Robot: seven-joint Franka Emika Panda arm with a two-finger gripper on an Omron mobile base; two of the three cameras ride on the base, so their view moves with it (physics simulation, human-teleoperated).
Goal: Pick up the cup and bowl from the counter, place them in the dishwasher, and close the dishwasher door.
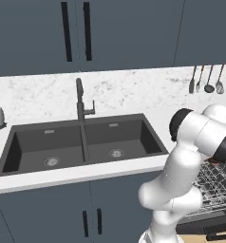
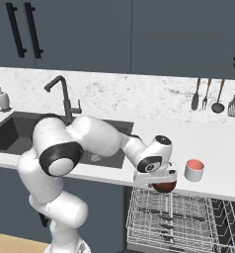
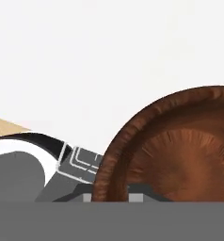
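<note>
Bowl [image 3: 180,150] sits closest to the hand camera, brown ribbed inside, tilted, right against the fingers. Sink [image 1: 81,142] far left in the counter [image 2: 213,143]. Gripper [image 2: 158,184] at the counter's front edge, clenched on the bowl, just above the dishwasher [image 2: 174,222] rack. Cup [image 2: 194,170] upright on the counter, just right of the gripper.

Brown bowl [image 3: 180,146] looms close above wire rack [image 3: 78,160].
</note>
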